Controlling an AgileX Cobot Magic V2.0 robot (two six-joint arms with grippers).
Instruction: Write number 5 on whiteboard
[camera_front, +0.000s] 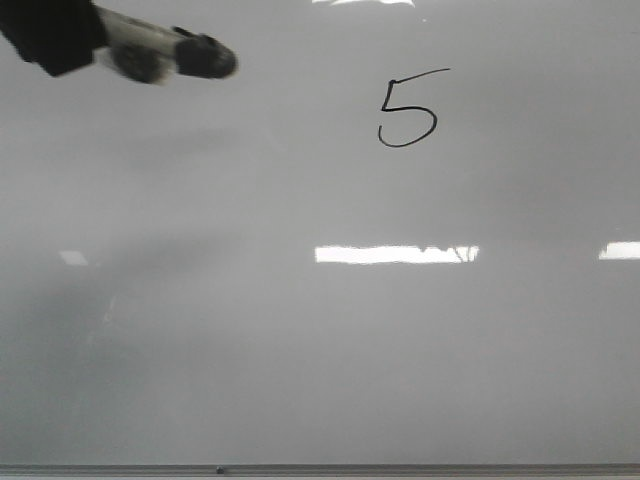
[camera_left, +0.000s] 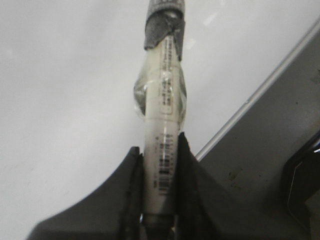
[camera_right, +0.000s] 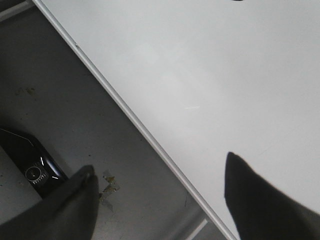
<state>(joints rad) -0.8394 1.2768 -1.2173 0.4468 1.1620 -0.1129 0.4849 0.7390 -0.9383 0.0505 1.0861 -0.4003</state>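
One number 5 on whiteboard.
Left gripper pinching marker; right gripper spread, empty.

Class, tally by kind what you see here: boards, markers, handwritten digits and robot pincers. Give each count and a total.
Whiteboard: 1
Marker: 1
Handwritten digit, the number 5: 1
Pincers: 2, left pincer and right pincer
Total: 5
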